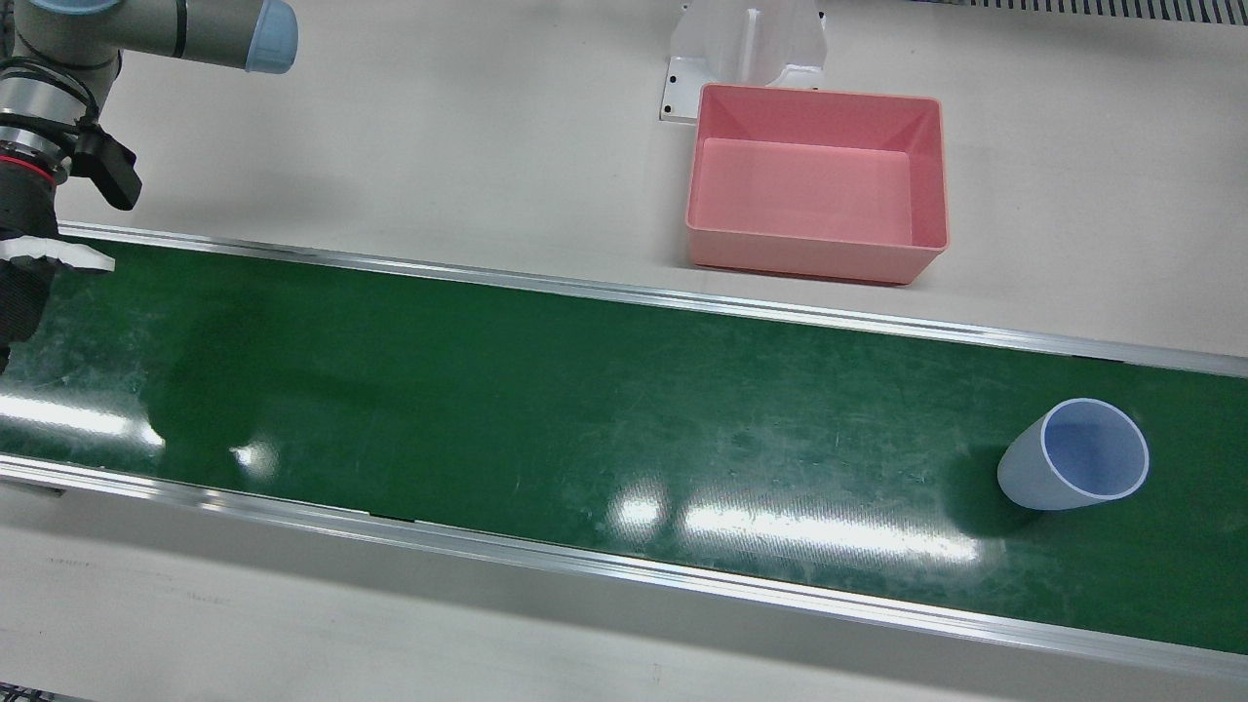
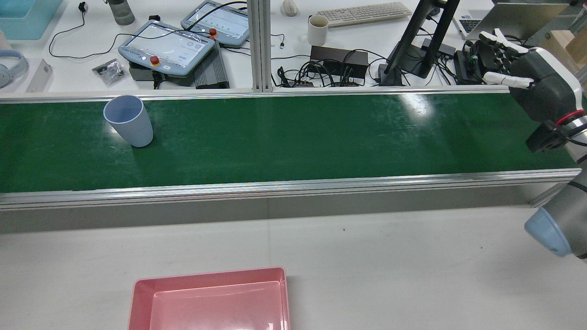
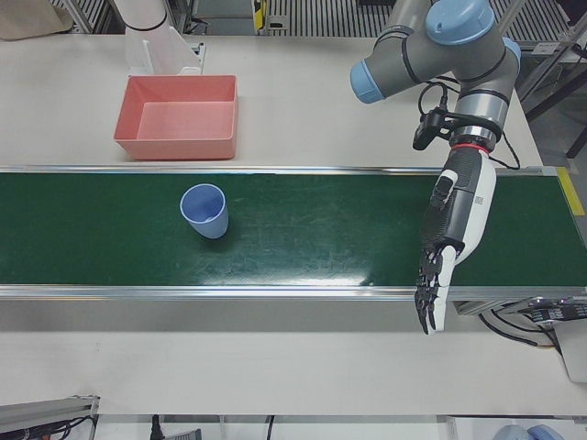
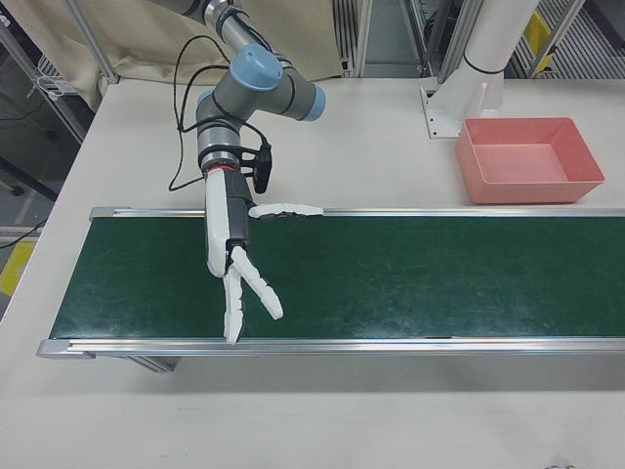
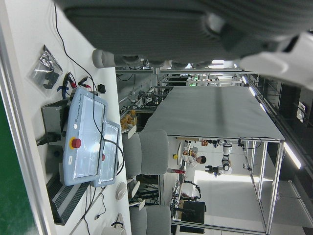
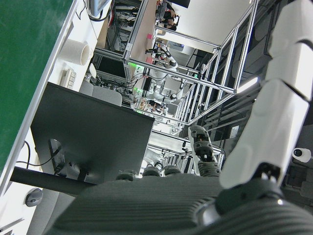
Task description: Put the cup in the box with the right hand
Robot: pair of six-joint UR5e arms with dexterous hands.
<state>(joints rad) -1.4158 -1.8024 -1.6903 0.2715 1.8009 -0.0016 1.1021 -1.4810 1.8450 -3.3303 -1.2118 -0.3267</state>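
While cup (image 1: 1072,468) stands upright on green belt (image 1: 585,409) at right edge of front view, right hand (image 4: 239,269) hangs over belt's left end, well apart from it, fingers spread, holding nothing. Left hand (image 3: 449,247) likewise splayed, empty, right side of left-front view. Pink box (image 1: 809,255) empty, beside belt, upper right of centre. Best approach, likely: come at cup from side, wrap wall below rim, avoid nudging; light tapered cup probably tips.

The rear view's bottom edge cuts off the pink box (image 2: 208,300).
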